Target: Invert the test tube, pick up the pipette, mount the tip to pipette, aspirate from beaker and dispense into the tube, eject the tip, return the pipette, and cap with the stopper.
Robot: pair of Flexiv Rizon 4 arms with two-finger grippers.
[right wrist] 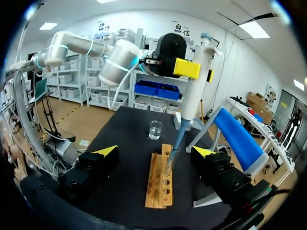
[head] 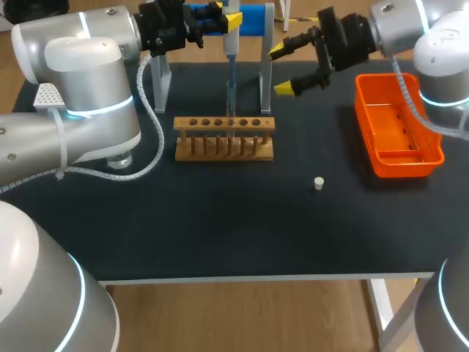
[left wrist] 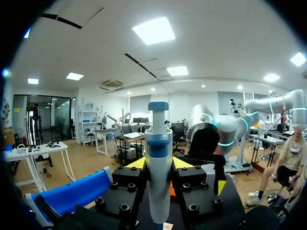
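My left gripper [head: 227,20] [left wrist: 158,165] is shut on the white and blue pipette [head: 231,62] [left wrist: 158,172] [right wrist: 194,81], holding it upright over the wooden rack [head: 223,125] [right wrist: 160,184]. The pipette's tip reaches down into a clear test tube [head: 231,139] [right wrist: 169,165] standing in the rack. My right gripper [head: 284,70] [right wrist: 154,152] stands open and holds nothing, to the right of the pipette and above the table. A small white stopper [head: 319,182] lies on the table in front of it. The glass beaker [right wrist: 155,129] stands past the rack's far end in the right wrist view.
An orange basket [head: 399,125] sits at the right of the table. The blue and grey pipette stand [head: 253,20] [right wrist: 237,136] is behind the rack. My left arm's elbow [head: 80,95] hangs over the table's left part.
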